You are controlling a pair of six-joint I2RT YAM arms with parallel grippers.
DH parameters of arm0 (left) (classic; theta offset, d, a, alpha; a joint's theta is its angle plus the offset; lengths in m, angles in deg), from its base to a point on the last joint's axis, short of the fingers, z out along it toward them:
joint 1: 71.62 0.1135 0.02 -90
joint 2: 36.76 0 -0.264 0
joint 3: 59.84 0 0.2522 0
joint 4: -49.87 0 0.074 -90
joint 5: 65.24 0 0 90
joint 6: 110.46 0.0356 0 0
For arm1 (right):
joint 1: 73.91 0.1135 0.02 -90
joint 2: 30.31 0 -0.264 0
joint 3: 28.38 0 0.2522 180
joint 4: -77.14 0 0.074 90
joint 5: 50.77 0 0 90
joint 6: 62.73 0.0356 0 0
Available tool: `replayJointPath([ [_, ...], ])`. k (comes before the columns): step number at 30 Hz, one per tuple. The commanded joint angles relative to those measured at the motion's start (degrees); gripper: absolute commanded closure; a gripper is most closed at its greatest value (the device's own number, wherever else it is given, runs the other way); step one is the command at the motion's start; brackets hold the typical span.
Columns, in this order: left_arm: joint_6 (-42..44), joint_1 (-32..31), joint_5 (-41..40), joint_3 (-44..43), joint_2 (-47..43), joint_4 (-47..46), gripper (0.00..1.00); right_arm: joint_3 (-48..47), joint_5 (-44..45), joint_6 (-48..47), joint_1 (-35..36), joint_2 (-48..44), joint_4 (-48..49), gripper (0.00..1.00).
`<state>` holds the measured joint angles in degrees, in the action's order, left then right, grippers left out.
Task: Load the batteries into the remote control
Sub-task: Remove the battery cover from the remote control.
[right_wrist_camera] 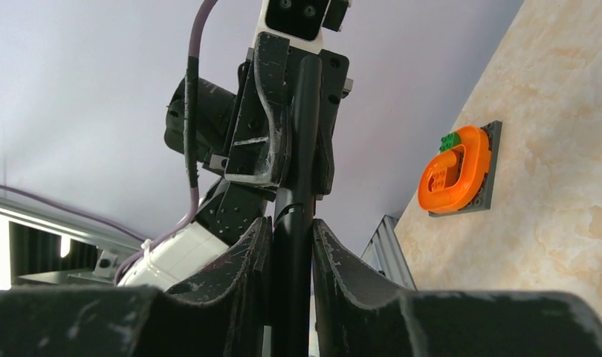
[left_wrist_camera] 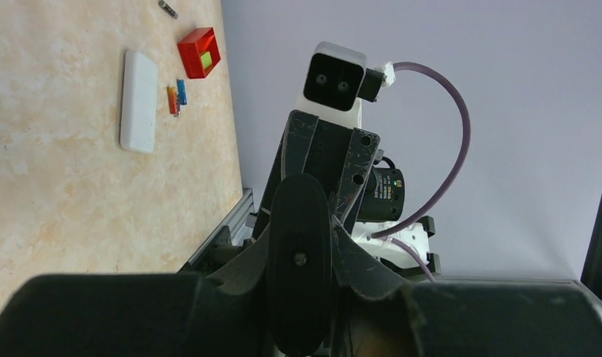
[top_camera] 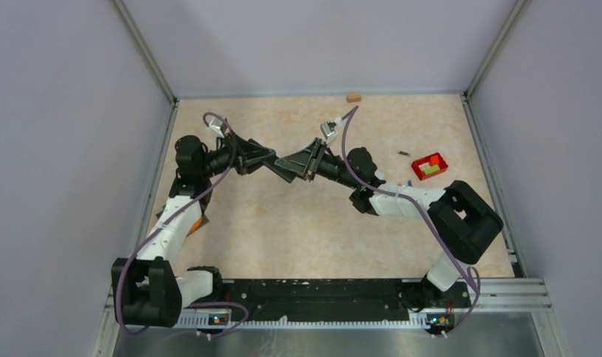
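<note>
Nearest the top camera, the black rail [top_camera: 320, 291] carries both arm bases at the table's [top_camera: 283, 230] front edge. At far left, an orange ring piece on a grey plate [right_wrist_camera: 458, 172] lies on the table, mostly hidden under the left arm in the top view.

Toward the middle, both arms reach in and meet nose to nose above the table. The left gripper [top_camera: 272, 165] has its jaws pressed onto one end of the black remote [left_wrist_camera: 298, 256]. The right gripper [top_camera: 307, 163] pinches the other end, a finger [right_wrist_camera: 250, 256] lying against each flat side. The remote is held off the table between them, seen edge-on from the right wrist.

Behind them, a small wooden block [top_camera: 353, 97] sits at the back wall.

To the right, a white slab [left_wrist_camera: 140, 100] lies flat. Just beside it are the red battery [left_wrist_camera: 172, 100] and the blue battery [left_wrist_camera: 181, 91], side by side on the table. Farther on, the dark battery [top_camera: 403, 154] lies alone, near the small red tray [top_camera: 429, 166], which holds a yellow-green block [left_wrist_camera: 206, 58].
</note>
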<state>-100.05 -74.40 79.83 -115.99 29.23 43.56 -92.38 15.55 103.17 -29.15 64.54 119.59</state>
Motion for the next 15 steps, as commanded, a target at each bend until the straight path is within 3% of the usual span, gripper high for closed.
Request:
replayJointPath([
  [1, -4.2, 2.4, -2.4, -4.1, -0.6, -7.1, 1.0, 1.4, -3.5, -4.8, -1.1, -0.1, -5.8, 0.75],
  [3, -3.4, 2.4, -2.9, -3.4, -0.5, -6.9, 1.0, -0.2, -2.5, -3.7, -1.1, 0.5, -7.5, 0.69],
  [9, 5.7, 1.6, -7.0, -2.3, -1.1, -0.3, 1.0, -3.1, 1.9, 1.3, -1.2, 2.4, -10.7, 0.35],
  [15, 10.1, 1.6, -9.8, 0.1, -0.5, -0.8, 1.0, -3.0, 1.6, 5.7, -1.1, 2.6, -5.8, 0.22],
])
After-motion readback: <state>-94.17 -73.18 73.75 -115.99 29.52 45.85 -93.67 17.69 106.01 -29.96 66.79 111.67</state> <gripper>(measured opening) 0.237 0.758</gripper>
